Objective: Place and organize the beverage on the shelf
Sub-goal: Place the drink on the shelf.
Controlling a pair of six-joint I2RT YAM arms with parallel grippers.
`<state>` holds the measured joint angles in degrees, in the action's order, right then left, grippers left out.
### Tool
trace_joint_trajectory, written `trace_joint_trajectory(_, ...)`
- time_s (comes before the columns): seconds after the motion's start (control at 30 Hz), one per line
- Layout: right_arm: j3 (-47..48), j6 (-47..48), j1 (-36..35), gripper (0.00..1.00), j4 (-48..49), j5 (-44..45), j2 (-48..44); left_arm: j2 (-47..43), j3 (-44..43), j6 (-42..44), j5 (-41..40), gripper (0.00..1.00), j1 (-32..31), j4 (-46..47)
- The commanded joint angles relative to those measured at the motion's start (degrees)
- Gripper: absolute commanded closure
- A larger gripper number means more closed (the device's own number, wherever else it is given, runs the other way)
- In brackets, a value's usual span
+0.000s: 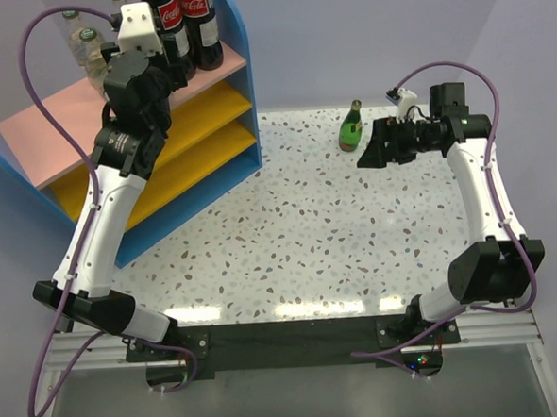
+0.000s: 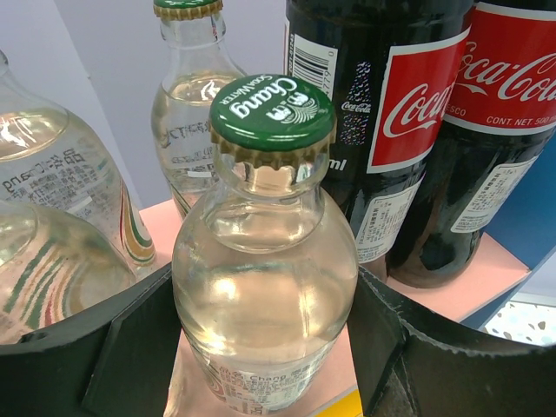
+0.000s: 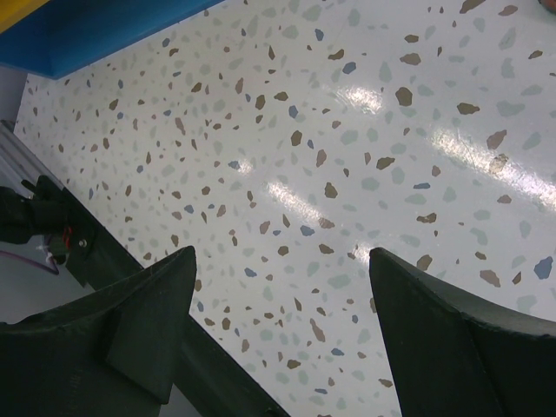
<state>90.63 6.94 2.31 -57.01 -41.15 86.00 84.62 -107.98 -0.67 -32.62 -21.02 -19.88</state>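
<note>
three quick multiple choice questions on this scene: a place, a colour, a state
1. Where does the green glass bottle stand? A pink top board; B table, near the right pincer; C yellow board.
2. What colour is the cap of the clear bottle in the left pincer? A red; B blue; C green.
3. How is the right pincer? A open and empty; B shut on a bottle; C holding a cap.
Answers: 1 B, it stands on the speckled table beside that pincer. 2 C, the left wrist view shows a green crown cap. 3 A, only bare table shows inside it.
</note>
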Motion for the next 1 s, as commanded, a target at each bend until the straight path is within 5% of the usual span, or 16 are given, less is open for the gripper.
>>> trace_joint_trajectory(0.0,1.3,0.53,0.24,0.16,0.85,-0.69,0.4,-2.71,-0.74,-0.56,-0.6,0.73,0.8,7.31)
trace_joint_trajectory(0.97,1.57,0.53,0.68,0.16,0.68,-0.95,0.58,-2.62,-0.74,-0.21,-1.22,0.43,0.71,7.13)
